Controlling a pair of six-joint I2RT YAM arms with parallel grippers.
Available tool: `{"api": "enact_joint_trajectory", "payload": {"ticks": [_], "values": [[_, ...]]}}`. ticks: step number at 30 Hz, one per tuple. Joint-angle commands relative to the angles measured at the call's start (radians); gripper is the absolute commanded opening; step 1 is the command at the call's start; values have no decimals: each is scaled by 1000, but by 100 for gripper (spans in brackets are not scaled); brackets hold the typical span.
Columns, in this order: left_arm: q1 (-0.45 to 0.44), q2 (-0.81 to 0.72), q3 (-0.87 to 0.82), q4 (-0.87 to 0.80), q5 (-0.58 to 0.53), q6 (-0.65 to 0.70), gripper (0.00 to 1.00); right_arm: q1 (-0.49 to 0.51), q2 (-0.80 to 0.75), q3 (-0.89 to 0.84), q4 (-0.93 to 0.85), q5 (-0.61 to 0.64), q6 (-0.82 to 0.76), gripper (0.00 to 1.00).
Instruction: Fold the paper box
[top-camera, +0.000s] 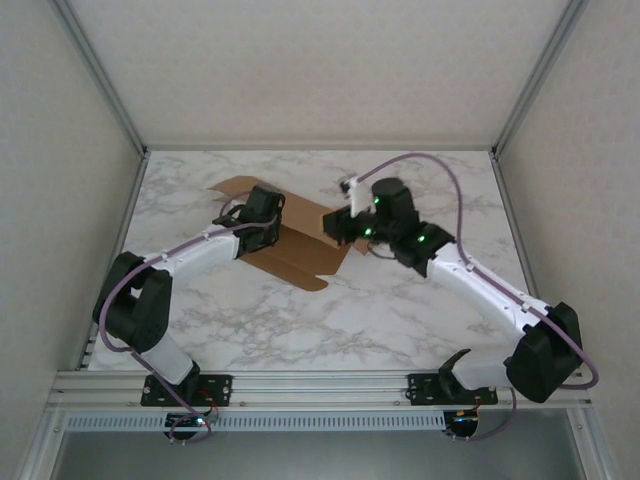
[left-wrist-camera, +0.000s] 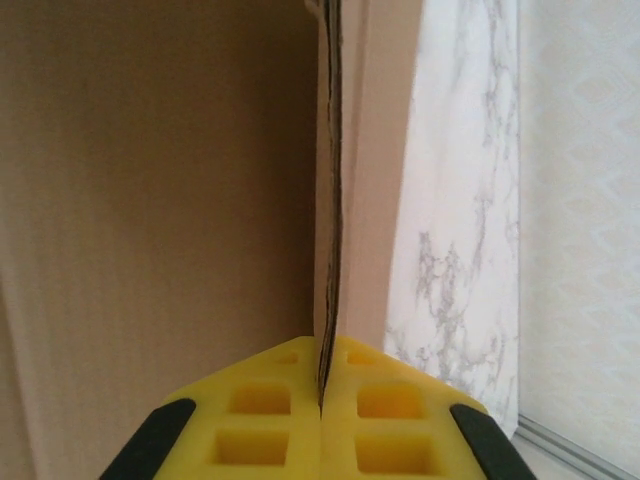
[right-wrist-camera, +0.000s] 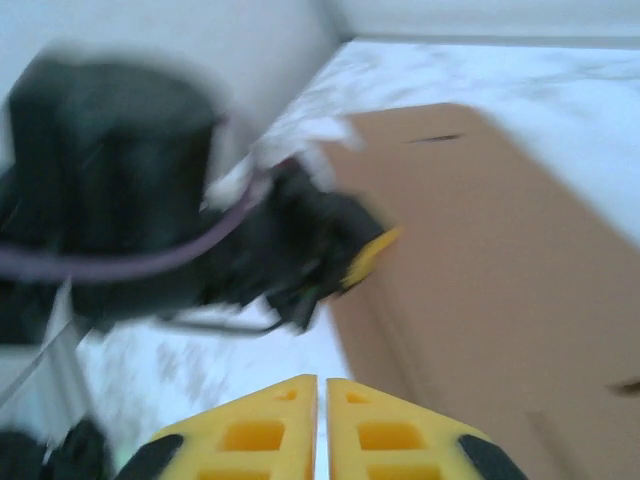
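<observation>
One paper box (top-camera: 300, 255), pinched by left end effector (left-wrist-camera: 322, 360), one marble table (top-camera: 300, 330)

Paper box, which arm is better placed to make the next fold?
Probably the left arm: its jaws are shut on an upright edge of the paper box. On the right arm the jaws are shut on nothing, beside the box.

Top external: high, behind arm bases (top-camera: 185, 388), faces down and far; distant, covers whole white marble-patterned table (top-camera: 300, 320). Left wrist: over left gripper (left-wrist-camera: 322, 405), jammed close against plain brown cardboard paper box (left-wrist-camera: 150, 200); table strip beside it. Right wrist: over right gripper (right-wrist-camera: 322, 420), blurred, faces left toward black left arm (right-wrist-camera: 110, 190), near. All three share box, table.
</observation>
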Motion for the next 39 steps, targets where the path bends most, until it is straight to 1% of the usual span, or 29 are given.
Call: {"api": "enact_joint_trajectory", "payload": {"ticks": [1, 2, 5, 9, 12, 16, 20, 23, 27, 29, 32, 35, 39], "values": [[8, -6, -41, -76, 26, 20, 0, -56, 178, 170, -206, 95, 68, 6], [9, -5, -46, -76, 26, 24, 0, -64, 258, 250, -272, 111, 65, 2], [10, -6, -64, -68, 30, 27, 0, -77, 464, 433, -385, 82, 74, 2], [14, -3, -79, -58, 32, 24, 0, -79, 670, 607, -448, 76, 107, 2], [19, 2, -71, -57, 30, 27, 0, -79, 802, 702, -498, 91, 118, 1], [19, 16, -52, -56, 24, 36, 0, -79, 902, 753, -526, 105, 116, 1], [24, 70, -27, -51, 26, 34, 0, -80, 964, 762, -537, 154, 120, 1], [24, 98, 2, -50, 34, 38, 0, -82, 1015, 799, -584, 176, 115, 0], [24, 104, 40, -67, 19, 51, 0, -84, 1041, 805, -608, 174, 106, 1], [24, 102, 47, -74, 12, 50, 0, -89, 1057, 820, -627, 144, 99, 1], [24, 99, 45, -78, 12, 51, 0, -94, 1017, 808, -604, 131, 80, 3], [28, 97, 39, -83, 5, 56, 0, -114, 965, 811, -584, 127, 94, 7], [38, 101, 38, -91, 22, 69, 0, -131, 968, 864, -597, 113, 87, 14]]}}
